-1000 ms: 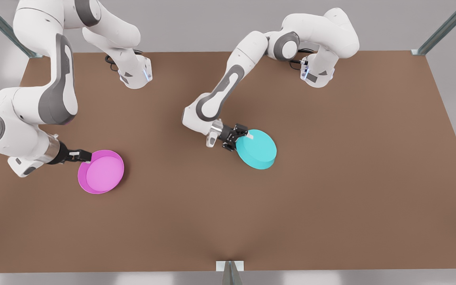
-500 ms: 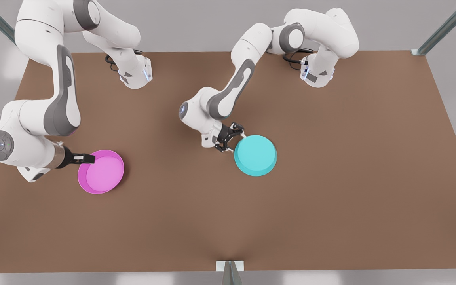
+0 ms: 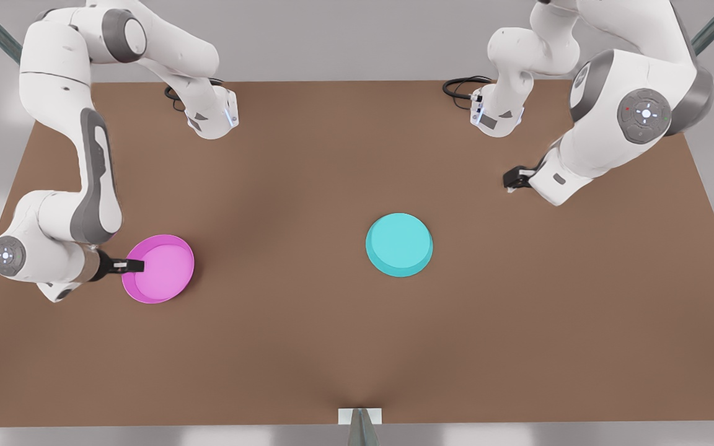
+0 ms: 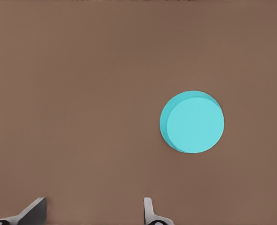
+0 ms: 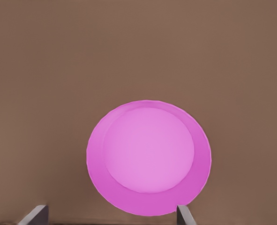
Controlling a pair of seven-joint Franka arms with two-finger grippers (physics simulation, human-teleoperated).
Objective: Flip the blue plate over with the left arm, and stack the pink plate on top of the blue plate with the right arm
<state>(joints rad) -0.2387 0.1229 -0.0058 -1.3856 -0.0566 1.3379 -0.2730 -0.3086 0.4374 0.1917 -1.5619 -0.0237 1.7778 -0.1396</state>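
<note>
The blue plate [image 3: 399, 244] lies flat near the table's middle with its plain base up, and nothing touches it. In the left wrist view the blue plate [image 4: 192, 122] is far from the open fingers [image 4: 150, 214]. My left gripper [image 3: 514, 179] hangs raised at the front view's right, well away from that plate. The pink plate [image 3: 158, 268] rests hollow side up at the front view's left. My right gripper [image 3: 132, 266] is above its left rim, pointing down. In the right wrist view the pink plate [image 5: 148, 157] sits just beyond the open fingers [image 5: 35, 214].
The brown table [image 3: 357, 347] has wide bare room toward the front and between the two plates. Both arm bases [image 3: 211, 118] stand at the back edge. A metal post [image 3: 360, 424] rises at the front edge's middle.
The left gripper let go of the blue plate, which settled flat, and the arm swung away to the front view's right. The right gripper stayed above the pink plate's rim, its arm shifting slightly.
</note>
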